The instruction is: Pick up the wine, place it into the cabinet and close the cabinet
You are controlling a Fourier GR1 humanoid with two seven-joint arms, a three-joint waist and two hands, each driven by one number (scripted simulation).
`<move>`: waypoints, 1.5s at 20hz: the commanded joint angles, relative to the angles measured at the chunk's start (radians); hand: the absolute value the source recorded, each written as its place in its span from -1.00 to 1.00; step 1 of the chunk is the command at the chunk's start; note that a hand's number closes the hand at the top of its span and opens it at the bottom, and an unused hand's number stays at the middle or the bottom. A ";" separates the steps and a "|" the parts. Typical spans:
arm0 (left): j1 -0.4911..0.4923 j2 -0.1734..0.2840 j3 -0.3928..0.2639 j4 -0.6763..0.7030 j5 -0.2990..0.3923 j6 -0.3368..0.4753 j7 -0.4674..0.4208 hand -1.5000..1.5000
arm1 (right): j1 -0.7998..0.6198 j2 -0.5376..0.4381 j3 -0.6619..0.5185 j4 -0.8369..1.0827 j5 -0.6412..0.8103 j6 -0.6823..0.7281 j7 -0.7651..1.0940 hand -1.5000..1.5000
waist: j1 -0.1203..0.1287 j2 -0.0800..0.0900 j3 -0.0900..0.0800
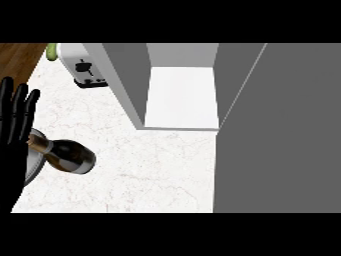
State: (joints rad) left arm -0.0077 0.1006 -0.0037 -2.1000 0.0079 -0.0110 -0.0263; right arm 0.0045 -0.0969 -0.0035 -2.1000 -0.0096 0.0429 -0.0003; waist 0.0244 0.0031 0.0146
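Head view looks steeply down on a white marble counter [151,170] with a strip of brown wood floor [7,62] showing at the upper left. Along the left edge the left hand [3,130] shows as a black shape with its fingers [9,102] straight and pointing up the frame, spread slightly apart and holding nothing; its palm and wrist run down toward the lower left corner. Just to the right of that hand stands the wine bottle [68,156], dark glass, seen from above so that its neck points up and left toward the hand and its broad base points down and right. The bottle stands on the counter beside a grey round-edged object [31,172], of which only a curved sliver shows between the hand and the bottle; whether the hand touches the bottle's neck cannot be told, as the two overlap in this view. Farther up the counter stands a white toaster [86,70] with a black lever, and a small green object [52,51] peeks out at its left. The cabinet [180,95] stands open near the middle top, its white floor bare and its grey side wall on the left. Its grey door [291,130] fills the right side of the frame. The right hand does not show.
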 commanded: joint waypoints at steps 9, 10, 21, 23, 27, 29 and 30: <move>0.046 0.179 0.187 0.090 0.509 -0.314 0.116 -1.00 | 0.140 0.073 0.172 -0.169 -0.073 0.024 0.175 -1.00 | -0.020 -0.009 -0.016; 0.041 0.216 0.245 0.068 0.586 -0.324 0.154 -1.00 | 0.194 0.052 0.145 -0.213 -0.109 0.043 0.174 -1.00 | -0.025 -0.010 -0.015; 0.000 0.350 0.387 -0.130 0.861 -0.163 0.467 -1.00 | 0.186 0.066 0.330 -0.524 0.013 -0.060 0.479 -1.00 | -0.024 -0.007 -0.015; -0.006 0.303 0.348 -0.086 0.786 -0.205 0.420 -1.00 | 0.160 0.095 0.400 -0.481 0.086 -0.093 0.467 -1.00 | -0.026 -0.005 -0.015; 0.088 0.322 0.438 -0.174 0.887 -0.202 0.495 -1.00 | 0.165 0.044 0.311 -0.506 0.000 -0.077 0.498 -1.00 | -0.021 -0.006 -0.015; 0.013 0.312 0.367 -0.140 0.799 -0.153 0.492 -1.00 | 0.076 0.061 0.379 -0.551 0.093 -0.137 0.606 -1.00 | -0.028 -0.005 -0.015; 0.032 0.281 0.359 -0.151 0.765 -0.149 0.474 -1.00 | 0.205 0.078 0.490 -0.527 0.133 -0.126 0.472 -1.00 | -0.033 -0.007 -0.015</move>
State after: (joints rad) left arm 0.0363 0.3970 0.3695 -2.2300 0.8097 -0.1994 0.4268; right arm 0.1327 -0.0196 0.3827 -2.4936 -0.0010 -0.0666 0.4610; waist -0.0019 -0.0030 -0.0004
